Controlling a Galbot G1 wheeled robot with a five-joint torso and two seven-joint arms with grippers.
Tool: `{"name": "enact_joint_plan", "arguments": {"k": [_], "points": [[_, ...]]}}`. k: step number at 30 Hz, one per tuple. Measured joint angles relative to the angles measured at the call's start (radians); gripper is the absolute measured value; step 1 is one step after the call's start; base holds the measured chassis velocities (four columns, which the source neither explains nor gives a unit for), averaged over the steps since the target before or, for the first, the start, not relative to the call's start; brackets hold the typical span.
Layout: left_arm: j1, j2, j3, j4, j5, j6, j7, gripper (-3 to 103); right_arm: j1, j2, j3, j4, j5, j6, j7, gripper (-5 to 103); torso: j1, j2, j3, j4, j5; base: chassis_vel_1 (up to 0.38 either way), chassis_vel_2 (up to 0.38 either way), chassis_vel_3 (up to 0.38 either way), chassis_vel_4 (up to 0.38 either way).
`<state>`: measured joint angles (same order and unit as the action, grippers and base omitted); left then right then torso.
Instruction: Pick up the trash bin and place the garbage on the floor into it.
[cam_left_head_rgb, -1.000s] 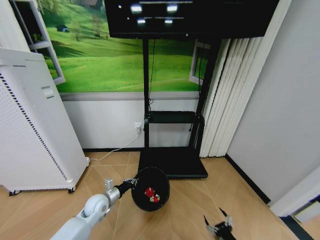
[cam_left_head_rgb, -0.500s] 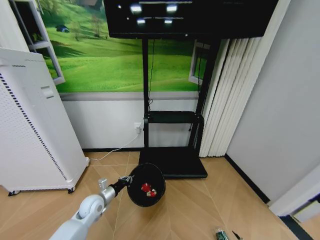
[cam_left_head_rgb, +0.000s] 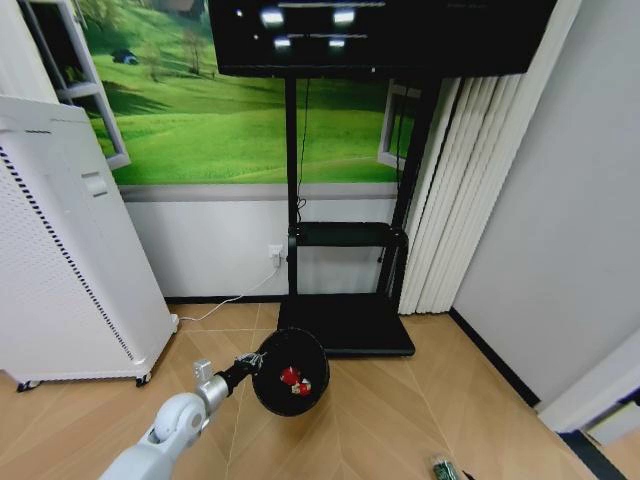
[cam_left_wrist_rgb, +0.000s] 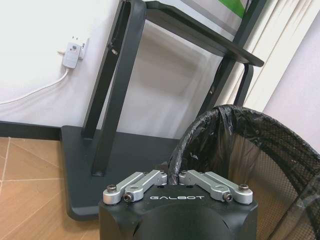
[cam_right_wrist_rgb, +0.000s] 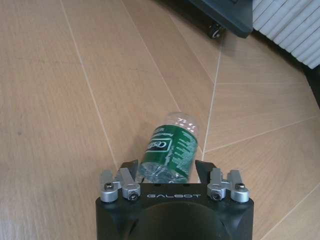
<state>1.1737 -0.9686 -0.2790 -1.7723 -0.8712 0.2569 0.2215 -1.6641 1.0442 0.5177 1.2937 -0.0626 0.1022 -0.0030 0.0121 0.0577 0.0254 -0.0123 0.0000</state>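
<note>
The black trash bin (cam_left_head_rgb: 290, 372) hangs tilted off the floor, its mouth toward the head camera. My left gripper (cam_left_head_rgb: 255, 362) is shut on its rim; the left wrist view shows that gripper (cam_left_wrist_rgb: 173, 173) pinching the bag-lined rim of the bin (cam_left_wrist_rgb: 240, 150). Two red-and-white pieces of garbage (cam_left_head_rgb: 293, 378) lie inside. A clear bottle with a green label (cam_right_wrist_rgb: 170, 147) lies on the parquet floor (cam_right_wrist_rgb: 65, 100), and in the head view the bottle (cam_left_head_rgb: 442, 466) is at the bottom edge. My right gripper (cam_right_wrist_rgb: 167, 167) is low over it, open, one finger close on each side.
A tall white air purifier (cam_left_head_rgb: 60, 250) stands at the left. A black TV stand (cam_left_head_rgb: 345, 325) with a flat base sits against the back wall, just behind the bin. White curtains (cam_left_head_rgb: 455, 190) and a grey wall close the right side.
My right gripper has dropped out of the head view's bottom edge, down onto the bottle. The left arm has carried the bin a little to the left and away.
</note>
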Motion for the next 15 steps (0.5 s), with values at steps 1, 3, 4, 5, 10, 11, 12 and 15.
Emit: {"name": "enact_joint_plan", "arguments": {"k": [1, 3, 4, 5, 10, 11, 12, 15], "points": [[0.003, -0.001, -0.003, -0.001, 0.001, -0.001, 0.000, 4, 0.002, -0.002, -0.002, -0.005, -0.002, -0.002, -0.003, 57, 0.000, 0.000, 0.000, 0.0000, -0.0001, 0.000, 0.000, 0.000, 0.000], [0.006, -0.002, -0.007, -0.001, 0.002, -0.002, 0.000, 4, 0.005, -0.004, -0.004, -0.009, -0.002, -0.006, -0.005, 52, 0.000, 0.000, 0.000, 0.0000, -0.0002, 0.000, 0.000, 0.000, 0.000], [0.010, -0.002, -0.010, -0.002, 0.003, -0.003, 0.000, 4, 0.008, -0.006, -0.005, -0.013, -0.003, -0.009, -0.007, 47, 0.000, 0.000, 0.000, 0.0000, -0.0003, 0.000, 0.000, 0.000, 0.000], [0.013, -0.003, -0.013, -0.002, 0.004, -0.004, 0.000, 4, 0.008, -0.009, -0.006, -0.014, -0.007, -0.010, -0.011, 41, 0.000, 0.000, 0.000, 0.0001, -0.0006, 0.000, 0.000, 0.000, 0.000], [0.023, -0.003, -0.024, -0.002, 0.007, -0.008, 0.000, 4, 0.008, -0.008, -0.006, -0.013, -0.011, -0.011, -0.021, 30, 0.000, 0.000, 0.000, 0.0001, -0.0008, 0.000, 0.000, 0.000, 0.000], [0.023, -0.003, -0.024, -0.002, 0.007, -0.008, 0.000, 4, 0.008, -0.008, -0.006, -0.013, -0.011, -0.011, -0.021, 30, 0.000, 0.000, 0.000, 0.0001, -0.0008, 0.000, 0.000, 0.000, 0.000], [0.025, -0.003, -0.024, -0.002, 0.008, -0.008, 0.000, 4, 0.007, -0.005, -0.006, -0.011, -0.011, -0.010, -0.021, 27, 0.000, 0.000, 0.000, 0.0000, -0.0009, 0.000, 0.000, 0.000, 0.000], [0.027, -0.003, -0.024, 0.001, 0.009, -0.008, -0.001, 4, -0.009, 0.002, 0.004, 0.020, 0.015, -0.008, -0.026, 21, 0.000, 0.000, 0.000, 0.0000, 0.0009, 0.000, 0.000, 0.000, 0.000]]}}
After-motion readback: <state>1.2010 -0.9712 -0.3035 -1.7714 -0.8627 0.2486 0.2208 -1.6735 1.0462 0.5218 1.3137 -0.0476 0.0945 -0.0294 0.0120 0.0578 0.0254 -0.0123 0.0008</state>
